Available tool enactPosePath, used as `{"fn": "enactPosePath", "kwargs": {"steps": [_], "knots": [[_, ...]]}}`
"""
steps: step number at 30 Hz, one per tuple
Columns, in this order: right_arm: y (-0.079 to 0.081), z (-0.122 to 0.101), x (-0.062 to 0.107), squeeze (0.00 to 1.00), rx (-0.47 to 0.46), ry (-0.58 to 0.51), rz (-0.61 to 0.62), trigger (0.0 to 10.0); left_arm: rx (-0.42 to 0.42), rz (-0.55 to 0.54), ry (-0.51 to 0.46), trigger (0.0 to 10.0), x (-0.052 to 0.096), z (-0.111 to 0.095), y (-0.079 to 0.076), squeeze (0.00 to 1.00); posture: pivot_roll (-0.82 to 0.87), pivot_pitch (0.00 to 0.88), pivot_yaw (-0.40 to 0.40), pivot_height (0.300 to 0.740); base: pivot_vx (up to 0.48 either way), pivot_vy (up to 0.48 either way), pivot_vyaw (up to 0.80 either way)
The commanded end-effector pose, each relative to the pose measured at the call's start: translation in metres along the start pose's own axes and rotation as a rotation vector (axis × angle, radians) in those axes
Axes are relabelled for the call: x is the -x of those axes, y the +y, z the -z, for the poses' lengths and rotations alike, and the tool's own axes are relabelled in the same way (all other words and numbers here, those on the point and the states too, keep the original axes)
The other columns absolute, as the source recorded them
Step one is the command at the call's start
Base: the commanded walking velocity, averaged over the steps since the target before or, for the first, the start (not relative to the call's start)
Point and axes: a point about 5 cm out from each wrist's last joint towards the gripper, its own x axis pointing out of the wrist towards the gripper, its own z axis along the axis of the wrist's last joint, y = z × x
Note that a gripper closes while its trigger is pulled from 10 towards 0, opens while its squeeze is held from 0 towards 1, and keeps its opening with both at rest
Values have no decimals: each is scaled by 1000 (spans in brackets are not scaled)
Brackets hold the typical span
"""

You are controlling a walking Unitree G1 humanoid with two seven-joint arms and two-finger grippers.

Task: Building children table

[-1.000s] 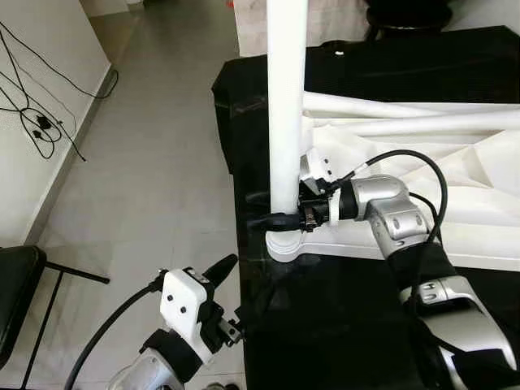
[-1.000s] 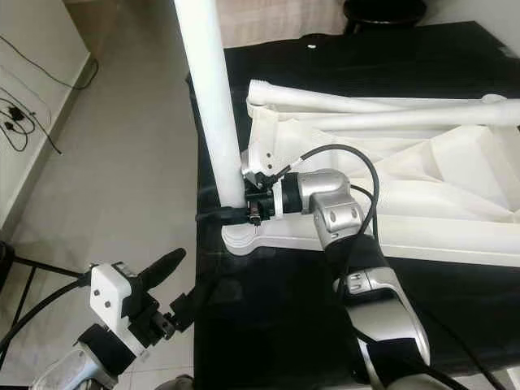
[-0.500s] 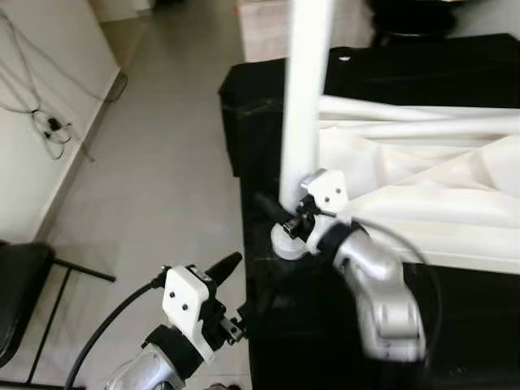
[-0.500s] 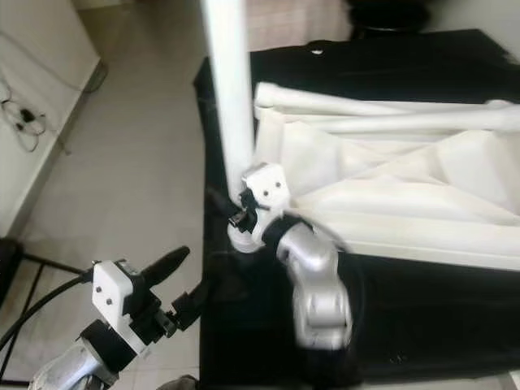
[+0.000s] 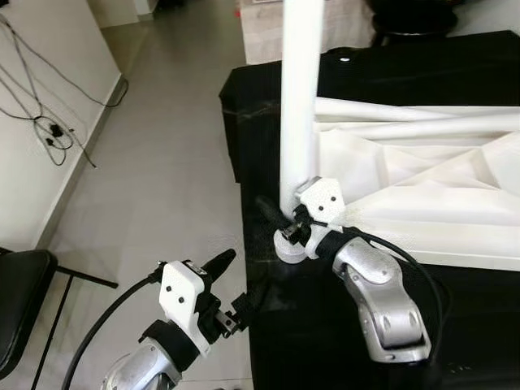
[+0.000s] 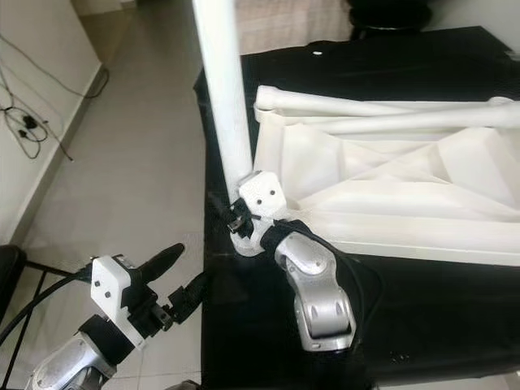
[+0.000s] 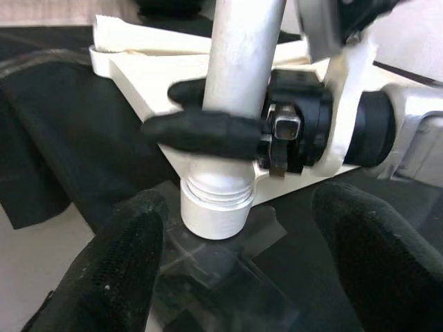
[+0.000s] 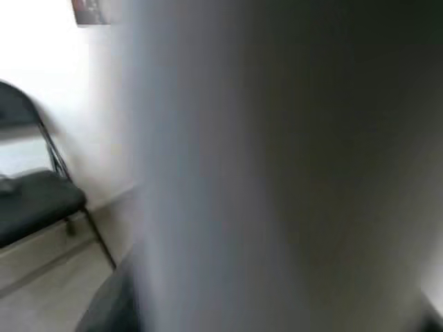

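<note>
A white table leg [image 5: 299, 97] stands upright at the front left corner of an overturned white children's table top [image 5: 422, 183], which lies on a bench draped in black cloth [image 5: 455, 65]. The leg's lower end sits in a round threaded socket [image 7: 214, 204] at that corner of the table top, close to the left edge of the bench. The right hand [image 7: 208, 114] reaches in from the robot's side and pinches the leg just above the socket; in the left wrist view one black finger [image 7: 201, 131] crosses the front of the leg and the other shows behind it, both pressed against the white tube. In the right wrist view the leg [image 8: 277, 166] appears as a blurred pale surface very close to the lens, with a black folding chair [image 8: 34, 200] beside a wall behind it. The left hand [image 5: 231, 284] hovers low off the left edge of the bench, above the grey tiled floor [image 5: 162, 162], near the socket but apart from it; its two black fingers [image 7: 124, 256] are spread wide and hold nothing. Two more white legs [image 5: 406, 118] lie flat along the far side of the table top. Black cables [image 5: 49, 122] trail along the white wall on the left, and part of a dark chair seat [image 5: 20, 301] shows at the lower left.
</note>
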Motion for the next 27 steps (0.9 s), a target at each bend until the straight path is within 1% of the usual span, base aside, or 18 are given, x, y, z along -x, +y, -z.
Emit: {"fn": "enactPosePath", "kwargs": {"steps": [1,2,4,5,6,8,9,10,11,12,15,17,18,21,22,23,24,27], "knots": [[-4,-12,-5,1000,-26,-57,-78,10000,13,4,28,10000,2,5,0,0,-8,192,72,740,0,0,0],[-13,-18,-7,1000,-29,-81,-151,10000,14,3,26,10000,2,4,0,0,-4,194,68,740,0,0,0],[-22,-26,-10,1000,-15,-103,-270,10000,14,1,24,10000,2,4,-1,0,2,198,65,740,0,0,0],[-25,-28,-10,1000,-5,-104,-318,10000,13,1,23,10000,2,4,-1,0,2,198,65,740,0,0,0],[-25,-28,-10,1000,-5,-104,-318,10000,13,1,23,10000,2,4,-1,0,2,198,65,740,0,0,0],[-28,-33,-12,1000,32,-98,-463,10000,13,-1,22,10000,3,4,-2,0,12,200,61,740,0,0,0],[-28,-33,-12,1000,32,-98,-463,10000,13,-1,22,10000,3,4,-2,0,12,200,61,740,0,0,0],[-28,-35,-12,1000,42,-93,-522,10000,13,-1,22,10000,3,3,-3,0,13,201,61,740,0,0,0],[-28,-35,-12,1000,42,-93,-522,10000,13,-1,22,10000,3,3,-3,0,13,201,61,740,0,0,0],[-28,-35,-11,0,51,-52,-683,10000,13,-2,23,10000,4,3,-4,0,20,202,60,740,0,0,0],[-31,-35,-13,0,60,-37,-716,10000,13,-3,23,10000,4,3,-4,0,20,202,60,740,0,0,0],[-35,-38,-21,0,45,-34,-766,10000,12,-5,25,10000,5,3,-5,0,38,209,58,740,0,0,0],[-35,-38,-21,0,45,-34,-766,10000,12,-5,25,10000,5,3,-5,0,38,209,58,740,0,0,0],[-37,-42,-27,0,-16,-61,-836,10000,12,-6,26,10000,6,2,-6,0,40,209,54,740,0,0,0],[-37,-42,-27,0,-16,-61,-836,10000,12,-6,26,10000,6,2,-6,0,40,209,54,740,0,0,0],[-36,-41,-30,0,-31,-63,-848,0,12,-7,26,10000,6,2,-6,0,45,210,51,740,0,0,0],[-35,-38,-33,0,-45,-65,-881,0,12,-8,26,10000,6,2,-7,0,48,211,50,740,0,0,0],[-35,-37,-33,0,-47,-63,-894,0,12,-9,26,10000,6,2,-7,0,50,211,49,740,0,0,0]]}}
